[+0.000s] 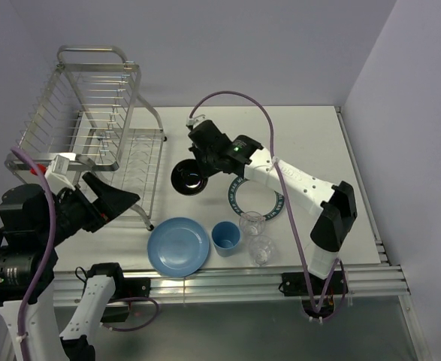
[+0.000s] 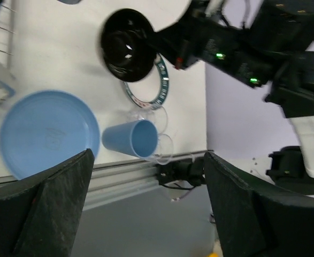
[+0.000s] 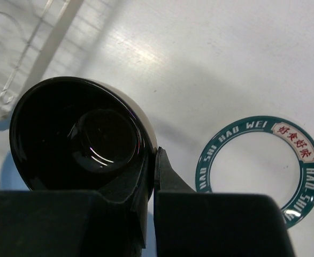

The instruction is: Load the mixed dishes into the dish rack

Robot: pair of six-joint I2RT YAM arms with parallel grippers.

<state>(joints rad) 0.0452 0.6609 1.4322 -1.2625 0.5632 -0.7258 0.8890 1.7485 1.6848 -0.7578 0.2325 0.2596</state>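
Observation:
My right gripper (image 1: 199, 167) is shut on the rim of the small black bowl (image 1: 190, 177), held above the table just right of the silver wire dish rack (image 1: 92, 128); the bowl fills the left part of the right wrist view (image 3: 82, 142) and shows in the left wrist view (image 2: 127, 45). The white plate with the lettered rim (image 1: 256, 197) lies under the right arm. The light-blue plate (image 1: 178, 245), light-blue cup (image 1: 225, 238) and two clear glasses (image 1: 252, 222) (image 1: 262, 250) stand near the front edge. My left gripper (image 1: 119, 201) is open and empty, raised at the rack's front corner.
The rack's lower tier (image 1: 141, 162) lies just left of the held bowl. The right arm (image 1: 303, 184) stretches across the table's middle. A metal rail (image 1: 228, 278) runs along the near edge.

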